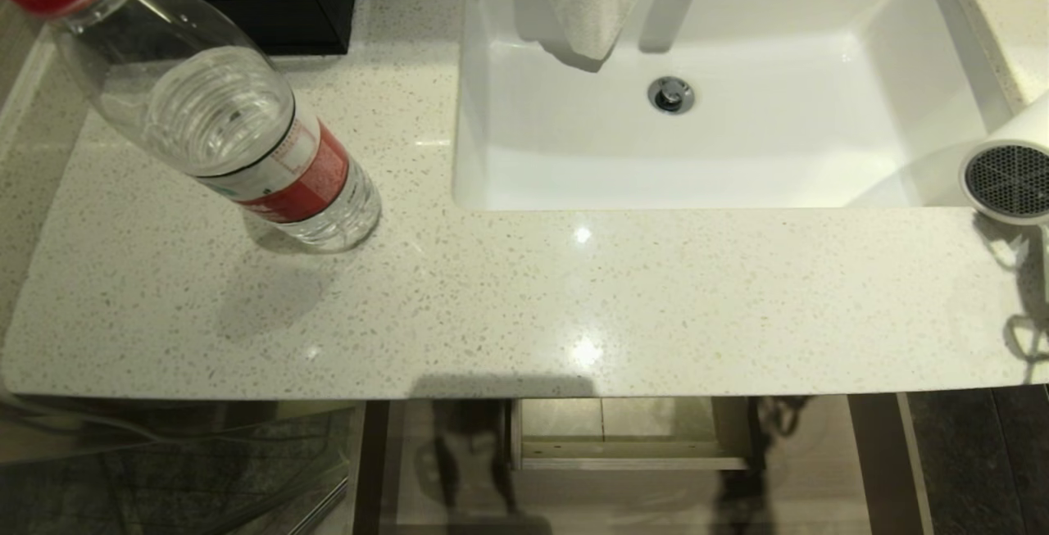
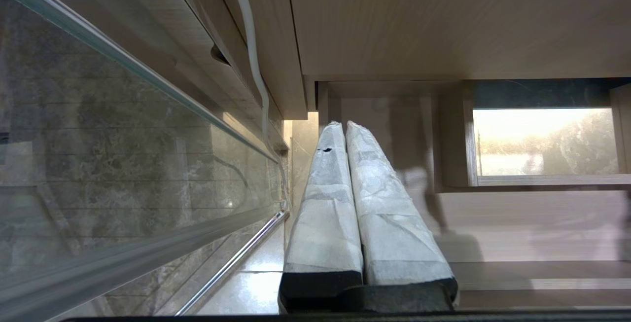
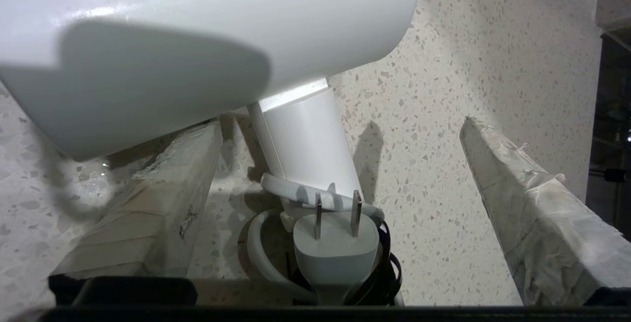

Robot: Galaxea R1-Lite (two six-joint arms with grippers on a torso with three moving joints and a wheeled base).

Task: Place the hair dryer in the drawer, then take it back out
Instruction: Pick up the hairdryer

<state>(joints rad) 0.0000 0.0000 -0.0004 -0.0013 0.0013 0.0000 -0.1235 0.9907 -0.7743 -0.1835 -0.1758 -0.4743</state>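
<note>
- I see the hair dryer (image 1: pixel 1010 179) on the speckled stone countertop (image 1: pixel 492 306), at its far right edge just beside the white sink (image 1: pixel 819 166); only its round grille end shows in my head view.
- My right gripper (image 3: pixel 340 139) is down at the dryer with its taped fingers (image 3: pixel 162 198) spread wide, one on each side of the white handle. They do not touch it.
- The bundled cord and the grey two-pin plug (image 3: pixel 335 243) lie at the foot of the handle, between the fingers.
- The drawer (image 1: pixel 631 437) stands pulled out below the countertop edge; I see nothing lying in the part in view.
- My left gripper (image 2: pixel 345 129) hangs low beside the cabinet, its two wrapped fingers pressed together, holding nothing.
- A water bottle (image 1: pixel 221 109) with a red cap stands on the countertop at the left, well apart from the dryer.
</note>
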